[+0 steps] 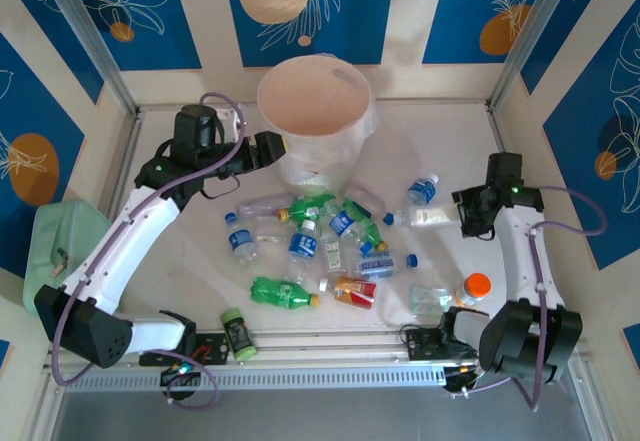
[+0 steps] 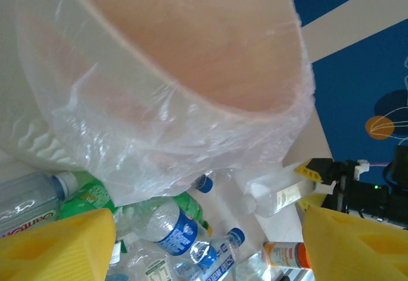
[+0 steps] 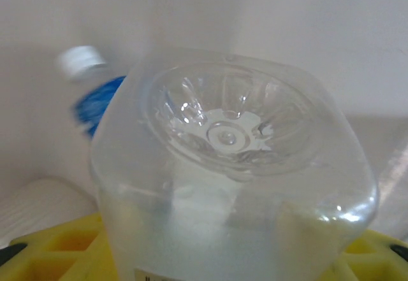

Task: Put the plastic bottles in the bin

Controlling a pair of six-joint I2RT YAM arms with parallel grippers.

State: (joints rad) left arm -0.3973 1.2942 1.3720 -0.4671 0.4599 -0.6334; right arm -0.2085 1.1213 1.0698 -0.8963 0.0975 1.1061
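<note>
The cream bin [image 1: 315, 111] with its white bag liner stands at the back centre, seen close in the left wrist view as bin [image 2: 191, 58]. Several plastic bottles [image 1: 320, 246], clear with blue labels and green ones, lie in a heap in front of it. My left gripper [image 1: 270, 149] hangs open beside the bin's left side, and nothing sits between its yellow fingers [image 2: 57, 243]. My right gripper [image 1: 465, 211] is closing on the base end of a clear square bottle [image 1: 425, 218] lying on the table. That bottle [image 3: 229, 166] shows between the right gripper [image 3: 229, 259] jaws.
A mint-green container [image 1: 65, 246] sits off the table's left edge. A dark jar with a green lid [image 1: 237, 333] lies near the front rail. An orange-capped bottle [image 1: 473, 289] and a flat clear scrap [image 1: 430, 298] lie front right. Walls enclose the back and sides.
</note>
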